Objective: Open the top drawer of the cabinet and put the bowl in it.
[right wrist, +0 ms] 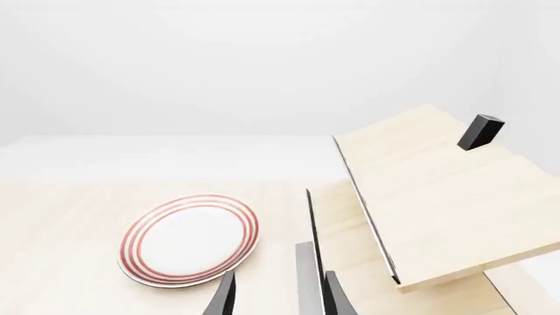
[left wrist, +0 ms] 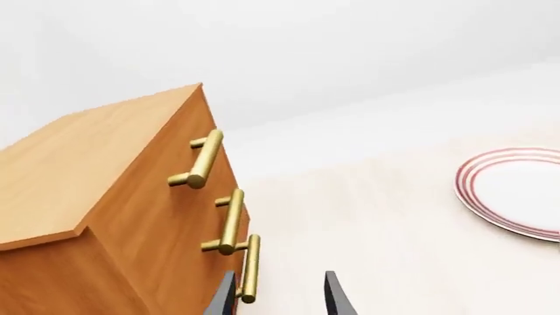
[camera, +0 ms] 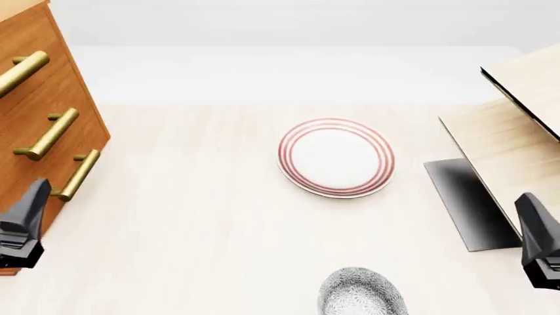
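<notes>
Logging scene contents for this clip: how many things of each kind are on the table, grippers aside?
Cabinet with three drawers: 1
Brass bar handles: 3
Red-ringed plate: 1
Speckled bowl: 1
Pale light-wood structure: 1
Total: 4 items, plus 3 handles on the cabinet.

Orange-brown cabinet (camera: pixel 39 118) with brass handles, upper left; red-ringed white plate (camera: pixel 336 157), centre; grey-and-white speckled bowl (camera: pixel 361 293), bottom edge.
</notes>
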### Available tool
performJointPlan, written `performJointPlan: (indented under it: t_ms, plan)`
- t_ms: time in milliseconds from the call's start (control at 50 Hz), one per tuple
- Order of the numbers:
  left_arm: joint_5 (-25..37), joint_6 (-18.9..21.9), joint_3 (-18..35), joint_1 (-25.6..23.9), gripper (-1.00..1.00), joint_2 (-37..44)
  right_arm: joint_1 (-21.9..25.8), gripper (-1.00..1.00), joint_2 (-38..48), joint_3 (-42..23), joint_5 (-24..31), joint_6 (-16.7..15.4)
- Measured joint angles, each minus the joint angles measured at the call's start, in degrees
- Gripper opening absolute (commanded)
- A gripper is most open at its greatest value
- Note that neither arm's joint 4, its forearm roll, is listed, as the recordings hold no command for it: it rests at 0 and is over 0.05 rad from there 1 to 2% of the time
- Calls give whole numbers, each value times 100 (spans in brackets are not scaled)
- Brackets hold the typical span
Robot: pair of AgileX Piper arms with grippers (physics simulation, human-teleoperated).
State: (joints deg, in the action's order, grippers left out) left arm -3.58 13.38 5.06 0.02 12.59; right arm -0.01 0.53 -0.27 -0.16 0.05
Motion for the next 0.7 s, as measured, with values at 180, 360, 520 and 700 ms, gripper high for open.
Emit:
performJointPlan:
  t_ms: [180, 360, 520, 700]
  plan:
    - [160, 695, 434, 150, 100, 368, 0, 100, 0, 0, 0, 0]
    - [314, 1335, 815, 298, 100, 593, 0, 100, 0, 0, 0, 0]
    - [347, 1927, 1069, 398, 100, 766, 0, 100, 0, 0, 0, 0]
    - [232, 2700, 1237, 441, 100, 999, 0, 100, 0, 0, 0, 0]
